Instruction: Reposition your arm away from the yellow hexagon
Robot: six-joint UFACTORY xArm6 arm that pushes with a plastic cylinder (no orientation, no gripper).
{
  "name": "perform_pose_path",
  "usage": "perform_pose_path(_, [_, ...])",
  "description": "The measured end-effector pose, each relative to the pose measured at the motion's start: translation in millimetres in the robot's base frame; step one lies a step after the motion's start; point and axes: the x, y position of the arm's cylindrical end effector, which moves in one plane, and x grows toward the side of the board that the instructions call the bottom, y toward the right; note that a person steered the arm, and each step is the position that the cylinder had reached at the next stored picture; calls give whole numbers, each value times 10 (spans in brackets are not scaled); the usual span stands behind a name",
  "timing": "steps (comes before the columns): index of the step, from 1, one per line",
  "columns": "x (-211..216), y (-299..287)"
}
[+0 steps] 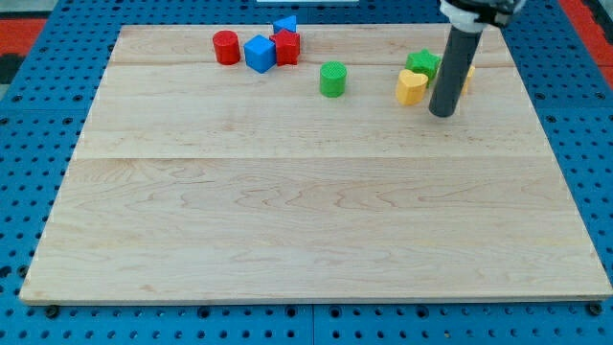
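My tip (442, 114) rests on the board at the view's upper right. A yellow block (467, 76), mostly hidden behind the rod so its shape is unclear, sits just right of and above the tip. A yellow heart-like block (412, 87) lies just left of the tip, close to the rod. A green star-like block (421, 63) sits above the yellow heart. I cannot tell whether the rod touches any of them.
A green cylinder (332, 79) stands further left. At the view's top are a red cylinder (226, 47), a blue cube (259, 54), a red star-like block (287, 47) and a blue triangle (285, 23). The board's right edge (556, 144) is near the tip.
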Motion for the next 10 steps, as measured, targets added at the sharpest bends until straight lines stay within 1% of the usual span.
perform_pose_path(1, [-12, 575])
perform_pose_path(2, [-91, 383])
perform_pose_path(3, [-213, 318])
perform_pose_path(4, [-13, 318])
perform_pose_path(5, [646, 319])
perform_pose_path(6, [872, -391])
perform_pose_path(7, [595, -699])
perform_pose_path(9, [159, -613])
perform_pose_path(10, [100, -599])
